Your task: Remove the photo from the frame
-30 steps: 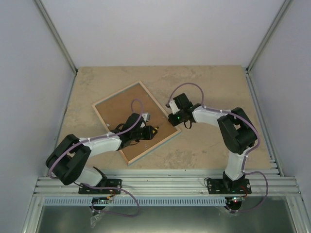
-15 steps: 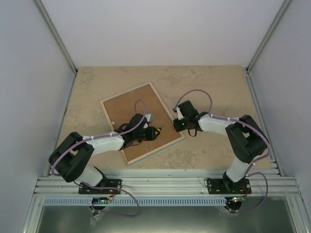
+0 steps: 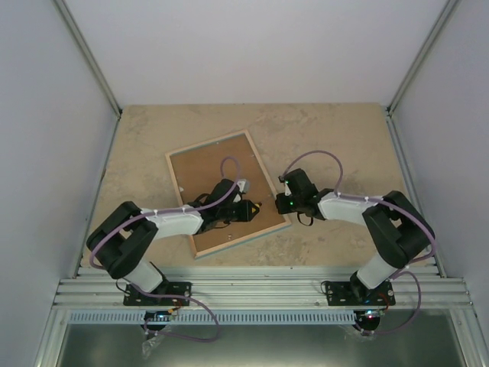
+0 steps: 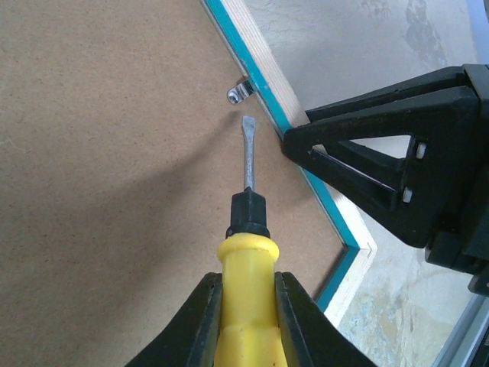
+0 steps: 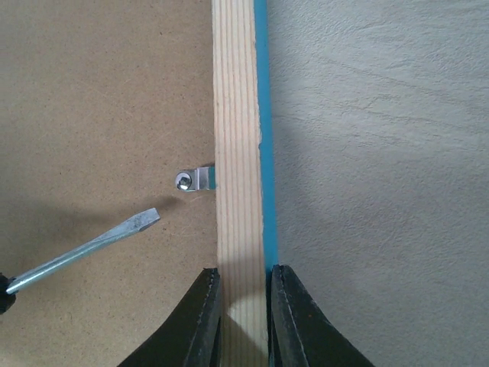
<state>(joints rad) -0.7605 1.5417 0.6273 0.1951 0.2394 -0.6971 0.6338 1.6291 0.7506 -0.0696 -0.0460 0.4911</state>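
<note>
**Frame face down, both grippers engaged**

We find the frame (image 5: 238, 92) lying face down on the table (image 5: 382, 191), towards the centre and turned at an angle. Its brown backing board (image 5: 99, 99) faces up inside the pale wood rim. The photo cannot be seen in any view.

The left gripper (image 4: 246, 306) is clenched on the yellow handle of a flat-blade screwdriver (image 4: 248, 218). The blade reaches out over the backing board. Its tip lies just short of a small metal clip (image 5: 195, 180) fixed at the inner edge of the rim, apart from it.

The right gripper (image 5: 243, 313) is clamped across the same rim. One finger sits on the board side and the other against the turquoise outer edge, near the clip.
</note>
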